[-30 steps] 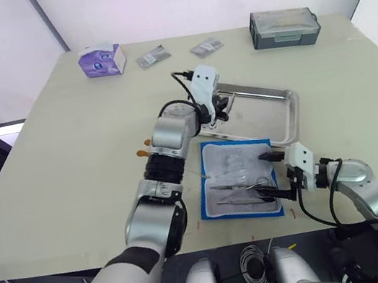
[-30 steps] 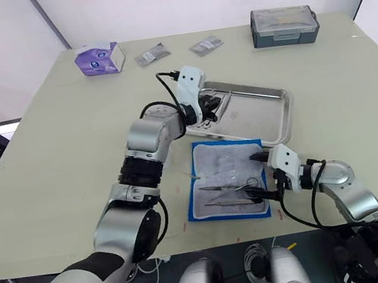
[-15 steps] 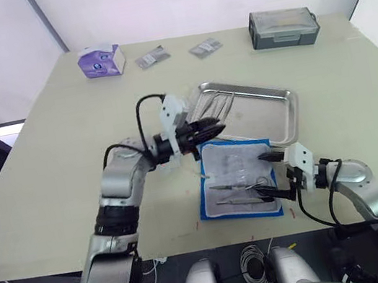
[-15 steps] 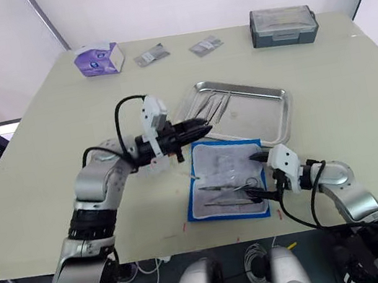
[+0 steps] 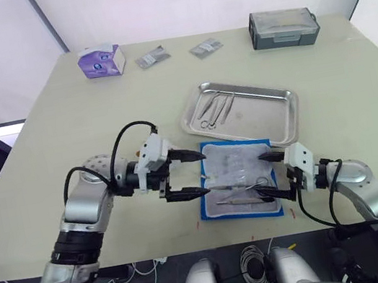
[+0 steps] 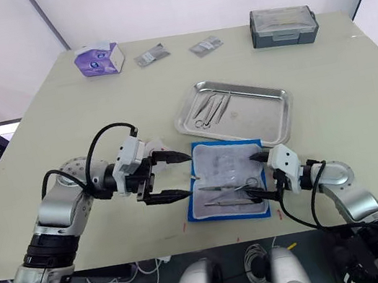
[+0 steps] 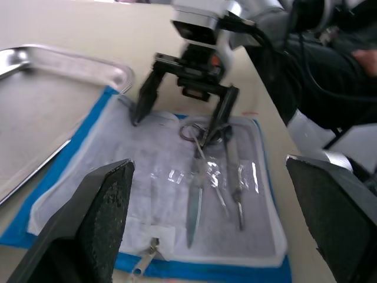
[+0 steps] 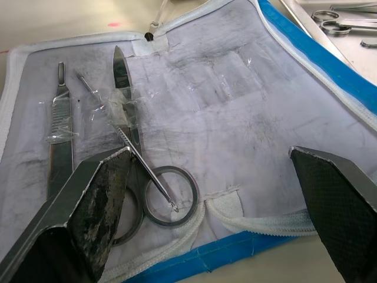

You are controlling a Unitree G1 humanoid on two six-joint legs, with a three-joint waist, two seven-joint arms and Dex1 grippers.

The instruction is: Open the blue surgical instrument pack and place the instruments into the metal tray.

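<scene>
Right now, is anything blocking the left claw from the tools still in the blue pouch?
Nothing visible does. The left gripper is open at the left edge of the open blue pouch, and the remaining tools lie uncovered on its lining.

Left arm bent at the elbow, left black two-fingered gripper (image 5: pixel 184 175) spread wide, right arm low, right black two-fingered gripper (image 5: pixel 268 177) spread wide, facing it

The left gripper (image 5: pixel 185 175) (fingers spread) hovers at the open blue surgical instrument pack (image 5: pixel 239 179); instruments (image 5: pixel 214 108) lie in the metal tray (image 5: pixel 241 112).
</scene>
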